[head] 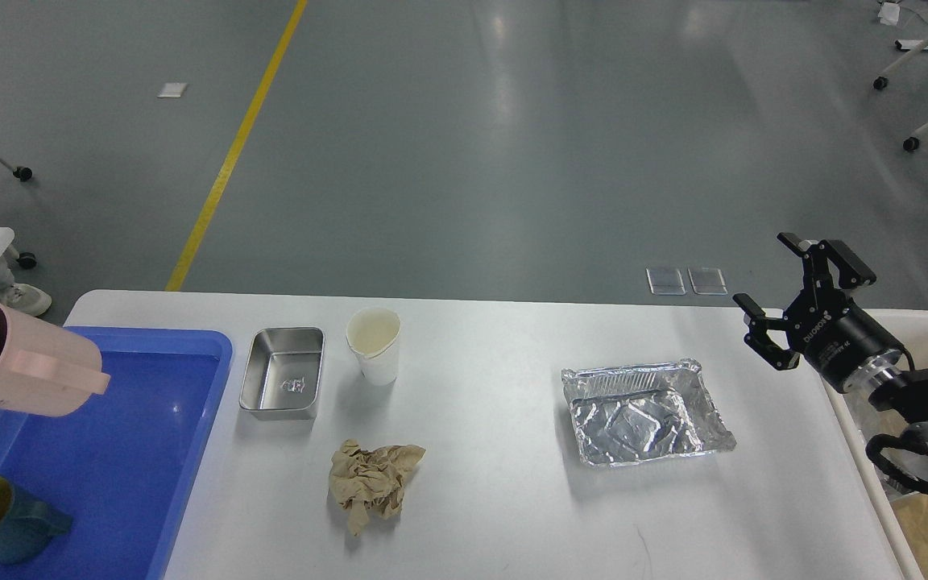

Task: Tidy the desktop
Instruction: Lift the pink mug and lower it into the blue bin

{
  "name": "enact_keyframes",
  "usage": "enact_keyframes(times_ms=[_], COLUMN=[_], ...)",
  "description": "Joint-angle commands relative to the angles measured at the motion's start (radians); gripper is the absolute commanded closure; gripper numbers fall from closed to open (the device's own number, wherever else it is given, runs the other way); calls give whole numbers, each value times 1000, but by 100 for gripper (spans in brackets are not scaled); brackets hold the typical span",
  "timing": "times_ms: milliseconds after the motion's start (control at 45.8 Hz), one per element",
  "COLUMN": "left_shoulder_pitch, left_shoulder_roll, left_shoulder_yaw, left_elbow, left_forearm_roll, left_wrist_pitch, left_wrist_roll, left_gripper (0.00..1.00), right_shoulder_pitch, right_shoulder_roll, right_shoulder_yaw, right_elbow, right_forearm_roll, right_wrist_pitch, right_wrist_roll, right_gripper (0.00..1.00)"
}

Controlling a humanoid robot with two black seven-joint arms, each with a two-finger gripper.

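i see the desktop [496,483] as a large white rectangular top with rounded far corners and a smooth matte surface. it lies flat and level, filling the lower half of my view, its far edge running against the grey floor and its near edge cut off below.

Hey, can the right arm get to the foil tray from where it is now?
Probably yes. The right gripper hovers open above the desktop's right edge, and the foil tray lies just to its left with nothing between them.
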Motion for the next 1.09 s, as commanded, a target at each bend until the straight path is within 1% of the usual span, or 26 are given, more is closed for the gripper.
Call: enact_keyframes(times_ms=[0,153,262,328,502,634,765,830,852,939,1070], left_shoulder_pitch=[16,22,41,62,145,209,294,335,361,418,467], left_shoulder_roll=[-31,-82,-109,-116,-135,-152,-185,-205,-218,-244,-270], left_shoulder_yaw=[113,266,329,334,334,334,334,334,334,332,332], left_elbow=[7,24,27,26,27,29,31,40,41,44,57], left_forearm_roll=[-1,-3,-3,-3,-16,-113,-197,-231,-266,-344,-467], left_wrist_pitch=[88,209,270,283,349,396,467,510,539,589,643], left_wrist_roll=[8,8,8,8,8,-2,-9,-12,-12,-17,-54], left_gripper=[97,97,97,97,97,97,98,98,98,98,98], right_shoulder_pitch=[2,0,0,0,0,0,2,4,5,4,4], right_shoulder_roll=[0,6,6,6,16,22,26,26,26,26,25], right_shoulder_yaw=[0,-2,-3,-3,-3,-3,-3,-3,-3,-3,-3], right_elbow=[0,-14,-21,-21,-44,-57,-58,-60,-60,-60,-61], right_forearm_roll=[0,0,0,0,0,0,0,-2,0,-2,0], right_wrist_pitch=[1,1,4,4,8,11,11,11,11,11,11], right_wrist_roll=[0,0,0,0,0,0,0,0,0,0,0], right_gripper=[0,0,0,0,0,0,0,0,0,0,0])
